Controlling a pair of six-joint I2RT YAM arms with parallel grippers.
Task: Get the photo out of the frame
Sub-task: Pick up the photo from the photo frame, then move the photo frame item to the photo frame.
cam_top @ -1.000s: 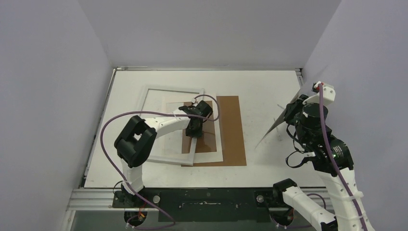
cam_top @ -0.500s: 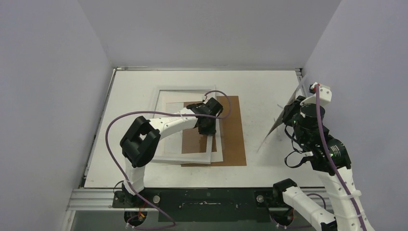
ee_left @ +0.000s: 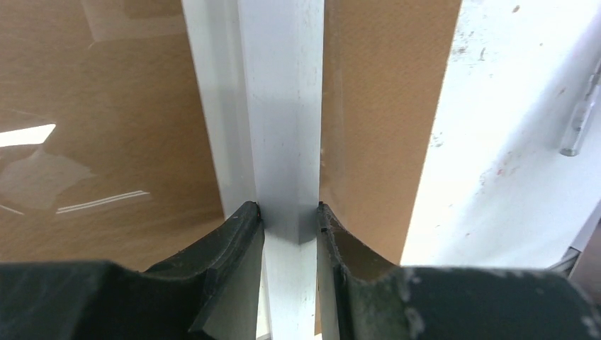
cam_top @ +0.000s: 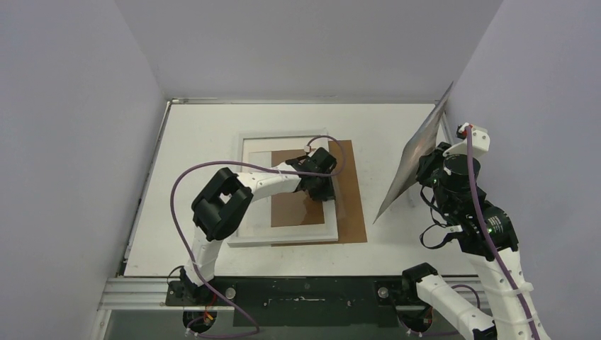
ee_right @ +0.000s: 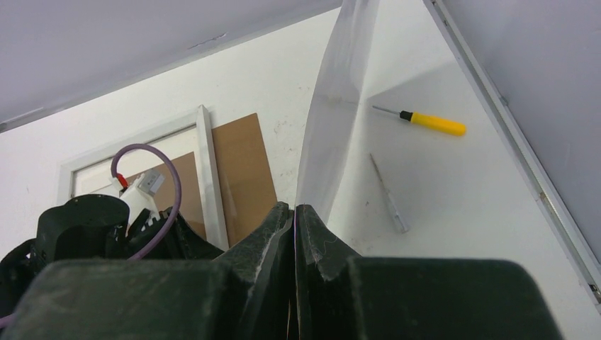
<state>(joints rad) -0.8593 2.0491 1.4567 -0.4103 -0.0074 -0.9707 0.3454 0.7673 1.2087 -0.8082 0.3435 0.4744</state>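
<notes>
The white frame (cam_top: 256,191) lies flat in the middle of the table, partly over a brown backing board (cam_top: 352,198). My left gripper (cam_top: 324,188) is shut on the frame's right-hand bar. In the left wrist view that white bar (ee_left: 283,127) runs between the two fingers of the left gripper (ee_left: 288,212). My right gripper (cam_top: 427,164) is raised at the right wall and shut on the lower edge of the photo (cam_top: 416,154), a thin sheet standing up tilted. In the right wrist view the right gripper (ee_right: 294,209) pinches the photo (ee_right: 340,106); its picture side does not show.
A yellow-handled screwdriver (ee_right: 432,123) and a thin metal tool (ee_right: 388,195) lie on the table by the right wall, under the photo. The brown board (ee_right: 244,170) sticks out past the frame's right side. Walls close in left, back and right.
My left gripper has slid the frame to the right and squared it over the brown board. The photo in my right gripper has risen and turned, showing more of its face from above.
</notes>
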